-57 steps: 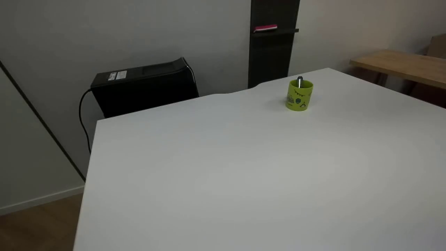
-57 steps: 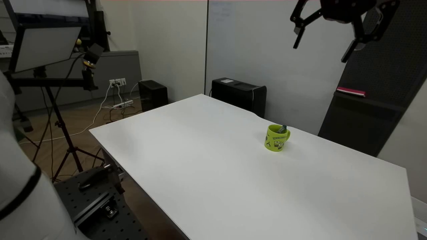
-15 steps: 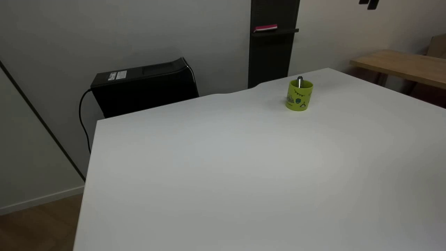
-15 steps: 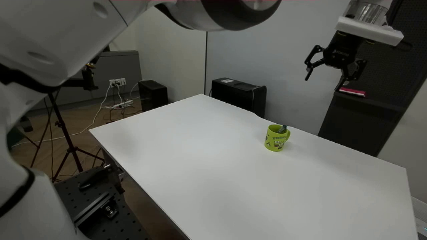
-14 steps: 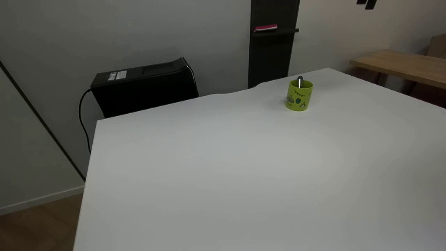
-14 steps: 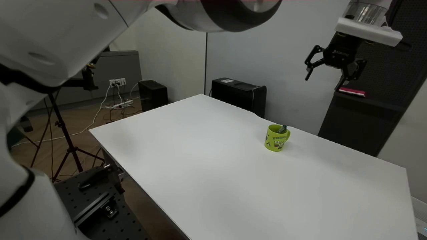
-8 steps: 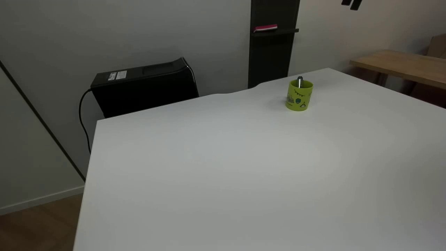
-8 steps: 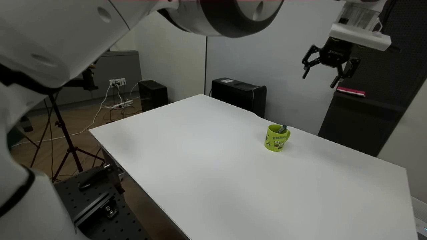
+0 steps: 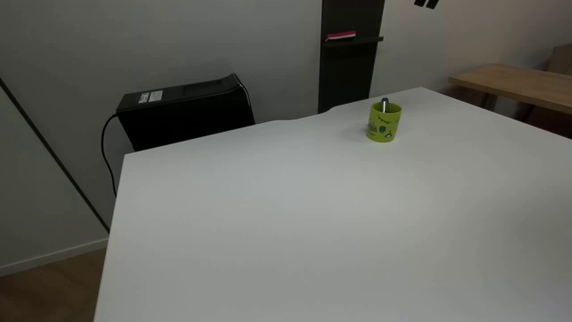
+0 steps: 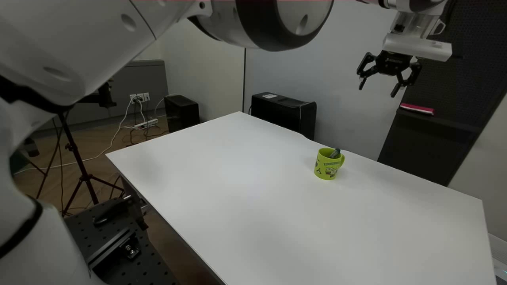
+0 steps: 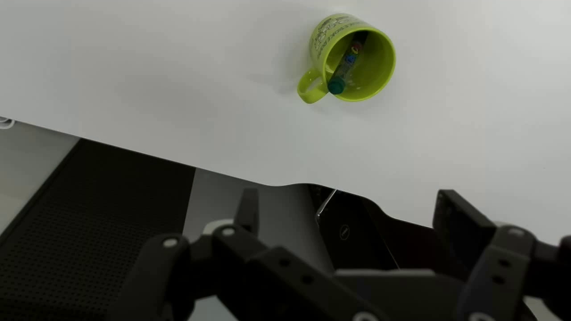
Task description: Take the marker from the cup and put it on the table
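The lime-green cup [image 10: 325, 169] stands upright on the white table [image 10: 253, 206]; it also shows in an exterior view [image 9: 382, 129] and in the wrist view [image 11: 379, 62]. The dark green-black marker [image 11: 346, 66] leans inside the cup, its green end at the rim by the handle. Its upper end shows above the rim in both exterior views [image 9: 384, 105] [image 10: 335, 153]. My gripper [image 10: 378, 88] is open and empty, well above the table and cup. Its fingertips show at the top edge of an exterior view [image 9: 426, 3] and widely apart in the wrist view [image 11: 348, 198].
A black computer case [image 10: 283, 113] stands behind the table's far edge. A dark panel [image 10: 435, 130] with a red-and-white item [image 10: 416, 109] on its ledge is behind my gripper. A wooden table [image 9: 514, 82] stands apart. A tripod [image 10: 75, 158] stands on the floor.
My gripper has come down from the top of the view and moved away from that camera, then left in both exterior views. It stays open. The cup and marker have not moved.
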Motion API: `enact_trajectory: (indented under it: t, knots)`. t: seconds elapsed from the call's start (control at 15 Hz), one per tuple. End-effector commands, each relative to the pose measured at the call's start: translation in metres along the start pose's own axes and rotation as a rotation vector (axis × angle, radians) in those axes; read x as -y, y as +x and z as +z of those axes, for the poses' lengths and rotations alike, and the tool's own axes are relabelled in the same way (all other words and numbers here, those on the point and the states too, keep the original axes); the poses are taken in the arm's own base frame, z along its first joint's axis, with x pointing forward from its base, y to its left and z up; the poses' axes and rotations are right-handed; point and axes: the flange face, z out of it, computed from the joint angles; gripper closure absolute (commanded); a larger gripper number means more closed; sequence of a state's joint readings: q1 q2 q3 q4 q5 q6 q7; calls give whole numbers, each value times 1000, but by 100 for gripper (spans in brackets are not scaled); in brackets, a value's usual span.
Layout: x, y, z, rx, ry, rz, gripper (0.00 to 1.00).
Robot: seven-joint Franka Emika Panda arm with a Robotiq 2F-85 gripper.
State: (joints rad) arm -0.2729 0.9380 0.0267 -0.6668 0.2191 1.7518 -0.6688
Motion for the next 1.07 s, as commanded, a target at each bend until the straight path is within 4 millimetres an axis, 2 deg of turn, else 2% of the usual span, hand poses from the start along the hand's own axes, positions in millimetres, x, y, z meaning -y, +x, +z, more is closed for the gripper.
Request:
enact_trajectory:
  t: [0.0,0.6,1.0]
  knots:
    - [0,0,0,-1,0,-1,0]
    - [0,0,0,-2,-1,-2,0]
    - [9,2,42,29,33,-11,0]
